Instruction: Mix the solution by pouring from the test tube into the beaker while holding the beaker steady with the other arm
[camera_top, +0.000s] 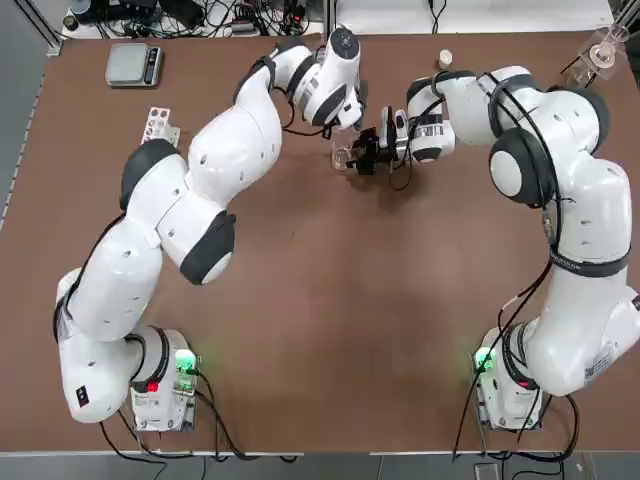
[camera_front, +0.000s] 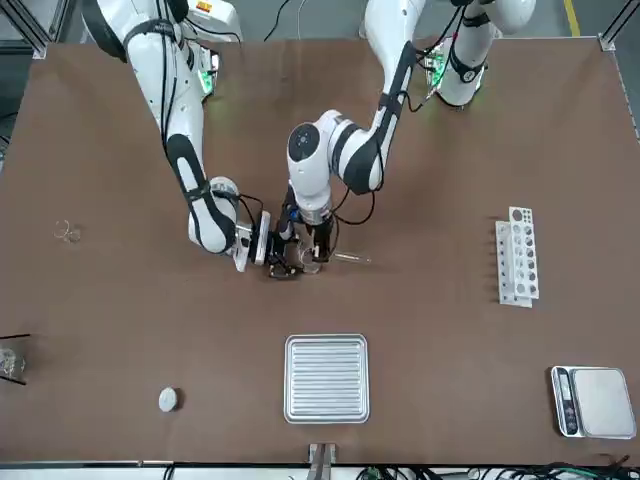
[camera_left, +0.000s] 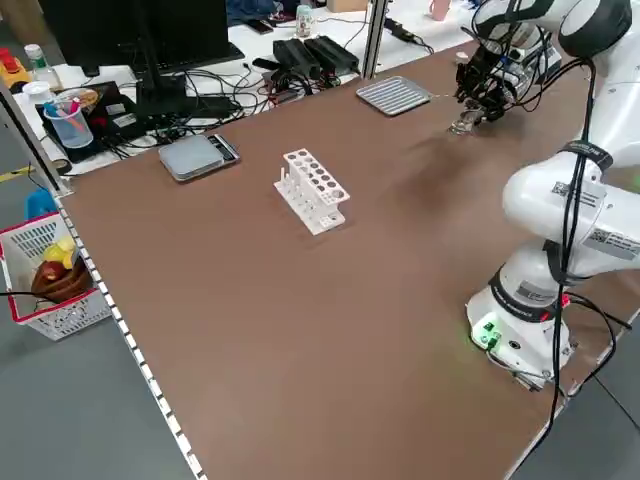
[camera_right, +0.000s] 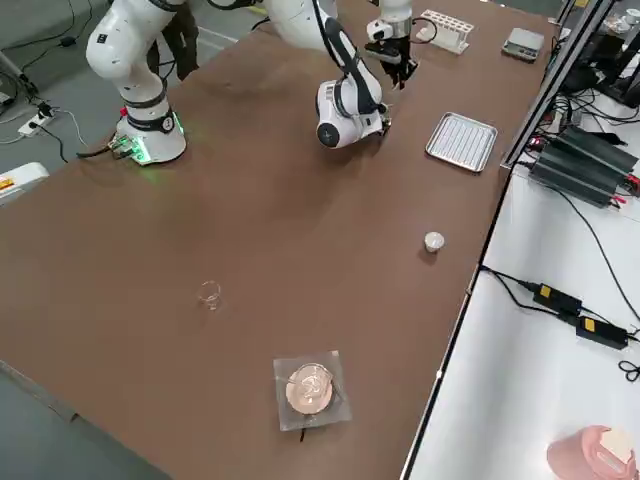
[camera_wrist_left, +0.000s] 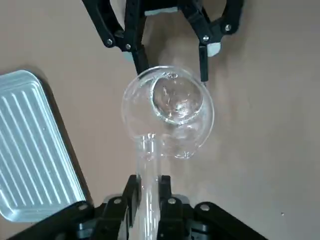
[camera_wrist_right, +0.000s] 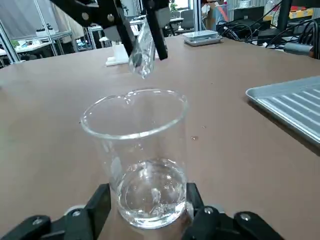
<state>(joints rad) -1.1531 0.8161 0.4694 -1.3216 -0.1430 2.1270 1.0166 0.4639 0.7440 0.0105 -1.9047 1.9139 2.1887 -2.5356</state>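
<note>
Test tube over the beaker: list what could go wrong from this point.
1. The test tube, tilted in the left gripper, has its mouth above the near edge of the beaker rather than its middle, so liquid might run outside the rim.
2. The right gripper grips the beaker only low down; a knock from the tube on the rim could tip it.
3. The glass tube might slip in the closed fingers as it tilts.

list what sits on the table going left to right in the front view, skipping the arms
tiny clear glass vessel → small white round disc → clear glass beaker → ribbed metal tray → white multi-hole tube rack → grey digital scale
</note>
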